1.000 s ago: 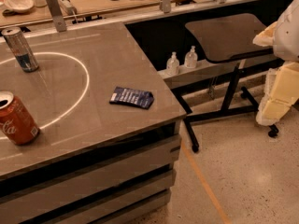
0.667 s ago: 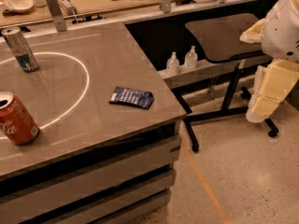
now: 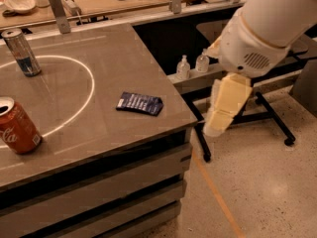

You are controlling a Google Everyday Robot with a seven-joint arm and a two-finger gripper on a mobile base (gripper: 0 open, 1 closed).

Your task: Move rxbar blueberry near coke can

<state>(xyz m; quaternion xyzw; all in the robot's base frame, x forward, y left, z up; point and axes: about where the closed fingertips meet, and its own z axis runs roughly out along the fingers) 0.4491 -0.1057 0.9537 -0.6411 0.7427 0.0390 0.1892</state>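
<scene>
The rxbar blueberry, a flat dark navy wrapper with white lettering, lies on the grey table near its right front corner. The coke can, red-orange with white script, stands upright at the table's front left, well to the left of the bar. My gripper, cream-coloured, hangs below the big white arm housing. It is off the table's right edge, to the right of the bar and clear of it, over the floor. It holds nothing.
A taller silver-and-blue can stands at the table's back left. A white circle line is painted on the tabletop. Two sanitizer bottles stand on a low shelf to the right. Black stand legs cross the floor.
The arm has swung in from the far right toward the table and now fills the upper right of the view. The bar and both cans have not moved.
</scene>
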